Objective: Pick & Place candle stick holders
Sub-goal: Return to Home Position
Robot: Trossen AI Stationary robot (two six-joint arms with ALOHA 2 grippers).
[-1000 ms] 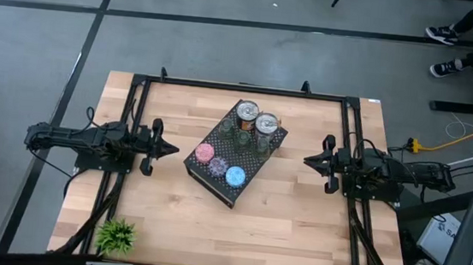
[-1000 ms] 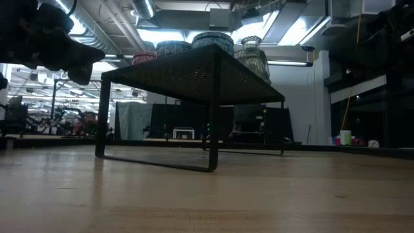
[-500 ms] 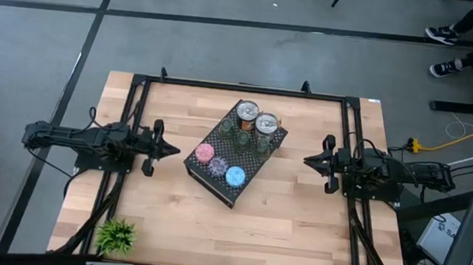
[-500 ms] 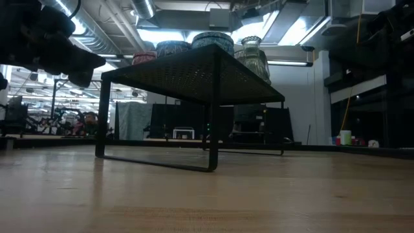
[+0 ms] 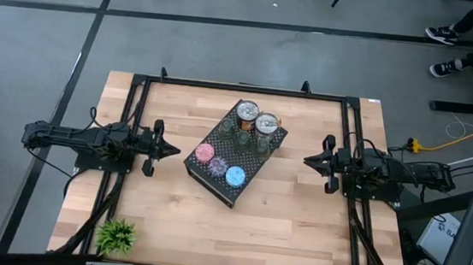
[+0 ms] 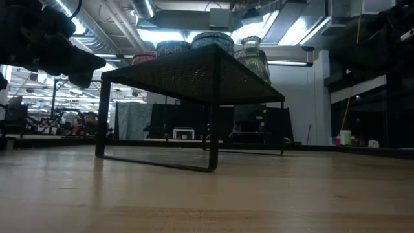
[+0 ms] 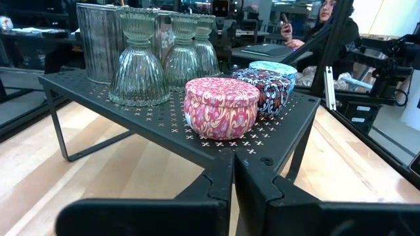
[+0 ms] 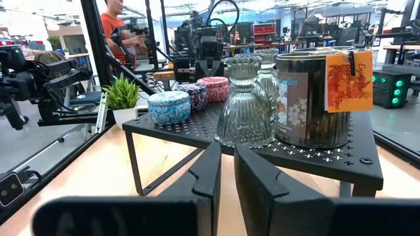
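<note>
Because all the candle stick holders (image 5: 234, 176) stand on the shelf (image 5: 215, 182), well ahead of the fingers (image 7: 213, 190), nothing seems left to carry. Left gripper (image 5: 169, 151) and right gripper (image 5: 309, 161) hang closed, empty.

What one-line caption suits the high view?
Candle holders crowd the central black shelf; left hand and right hand wait at either side.

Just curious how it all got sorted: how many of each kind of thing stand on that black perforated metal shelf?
Silver ribbed metal cans: 2
Clear fluted glass holders: 3
Round patterned tins, pink, purple and blue: 3
Total: 8
</note>
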